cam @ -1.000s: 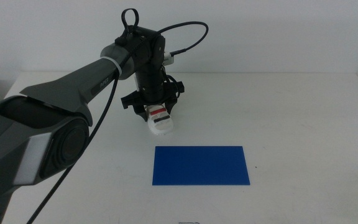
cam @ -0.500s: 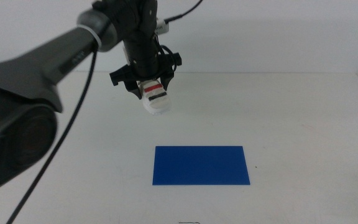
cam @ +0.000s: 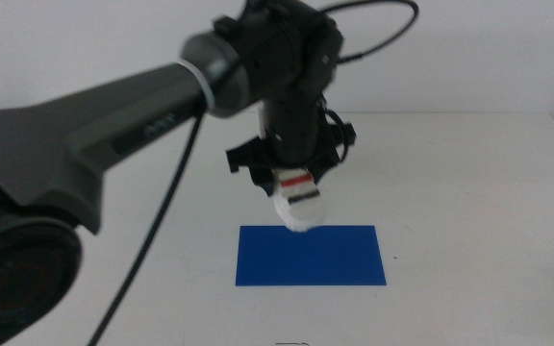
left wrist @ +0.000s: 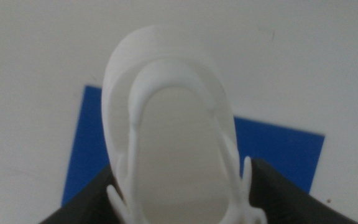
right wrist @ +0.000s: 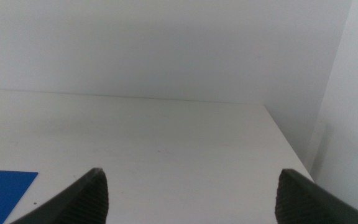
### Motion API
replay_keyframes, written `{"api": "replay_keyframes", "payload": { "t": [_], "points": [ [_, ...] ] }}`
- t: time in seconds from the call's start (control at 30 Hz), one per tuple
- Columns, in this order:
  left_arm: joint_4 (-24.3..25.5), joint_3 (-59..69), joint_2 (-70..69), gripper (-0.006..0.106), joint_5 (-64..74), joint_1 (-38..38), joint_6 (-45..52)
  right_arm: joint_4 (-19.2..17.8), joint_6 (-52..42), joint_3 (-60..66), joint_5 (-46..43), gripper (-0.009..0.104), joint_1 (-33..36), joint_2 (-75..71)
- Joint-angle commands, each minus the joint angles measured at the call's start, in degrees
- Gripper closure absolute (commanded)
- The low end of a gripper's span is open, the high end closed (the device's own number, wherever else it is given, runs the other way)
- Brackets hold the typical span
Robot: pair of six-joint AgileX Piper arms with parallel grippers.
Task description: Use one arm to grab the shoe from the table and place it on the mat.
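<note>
The shoe [cam: 297, 200] is clamped in the left gripper [cam: 292, 173] above the blue mat's [cam: 312, 256] far edge, clear of the surface [cam: 469, 173]. Its long axis hangs steeply, tip downward. The right gripper [right wrist: 188, 193] is held wide open, empty.

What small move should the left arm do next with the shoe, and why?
Probably carry it a little nearer, over the mat's middle, then lower it. The left pincer holds the shoe in the air, toe down, just over the far edge of the mat. The right pincer waits, open.
</note>
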Motion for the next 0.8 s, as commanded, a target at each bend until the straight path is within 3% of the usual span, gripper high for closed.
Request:
{"api": "replay_keyframes", "payload": {
  "t": [0.0, 0.4, 0.6, 0.77],
  "points": [
    [0.2, -1.2, -2.2, 0.102, 1.3, -1.1, 0.0, -0.5, -0.3, -1.1, -4.4, 0.001, 0.1, -1.1],
    [-0.6, -1.2, -1.1, 0.102, 2.8, -3.3, 4.8, -0.5, -0.3, -1.1, -4.4, 0.001, 0.1, -1.1],
    [-4.1, -1.2, -1.1, 0.102, 1.7, -3.3, 22.9, -0.5, -0.3, -1.1, -4.4, 0.001, 0.1, -1.1],
    [-8.6, -1.2, -1.1, 0.102, 2.1, -3.3, 47.9, -0.5, -0.3, -1.1, -4.4, 0.001, 0.1, -1.1]
  ]
}}
